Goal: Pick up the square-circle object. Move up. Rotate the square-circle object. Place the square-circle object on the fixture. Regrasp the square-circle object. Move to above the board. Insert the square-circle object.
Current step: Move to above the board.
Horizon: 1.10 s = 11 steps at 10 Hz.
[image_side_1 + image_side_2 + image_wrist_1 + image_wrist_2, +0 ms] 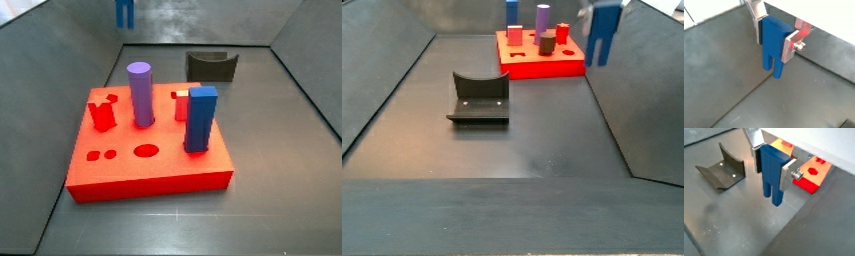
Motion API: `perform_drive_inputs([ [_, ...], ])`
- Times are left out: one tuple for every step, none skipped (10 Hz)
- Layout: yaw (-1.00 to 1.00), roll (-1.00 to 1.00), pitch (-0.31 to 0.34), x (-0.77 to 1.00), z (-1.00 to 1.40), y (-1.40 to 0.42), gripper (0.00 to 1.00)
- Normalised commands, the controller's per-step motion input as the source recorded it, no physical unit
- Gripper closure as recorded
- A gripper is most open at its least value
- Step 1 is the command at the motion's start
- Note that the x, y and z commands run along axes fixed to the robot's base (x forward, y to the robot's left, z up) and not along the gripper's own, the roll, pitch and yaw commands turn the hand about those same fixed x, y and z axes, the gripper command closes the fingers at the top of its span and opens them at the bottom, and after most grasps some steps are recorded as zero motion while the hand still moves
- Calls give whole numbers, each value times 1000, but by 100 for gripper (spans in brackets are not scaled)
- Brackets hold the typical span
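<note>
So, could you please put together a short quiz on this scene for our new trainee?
1. True or false: the square-circle object rests in the fixture.
2. What do the gripper fingers hold? A) purple cylinder B) square-circle object C) nothing
3. Fill in: in a side view, the tall blue post stands on the red ____.

Key:
1. False; it hangs in the air, held above the floor.
2. B
3. board
</note>
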Motion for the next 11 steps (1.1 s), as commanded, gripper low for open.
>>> perform_drive_inputs([
  [8,65,14,-172,1000,81,100],
  [14,59,20,-156,1000,75,100],
  [18,61,36,-136,1000,70,100],
  [18,62,47,-115,1000,65,100],
  [18,63,57,-82,907,54,100],
  [20,60,65,-50,743,38,100],
  [23,56,71,-22,523,21,100],
  [21,58,76,-10,361,10,100],
  [-33,121,-89,434,139,-1000,100],
  [-29,121,-92,436,111,-1000,100],
  [-7,90,-44,450,109,-1000,100],
])
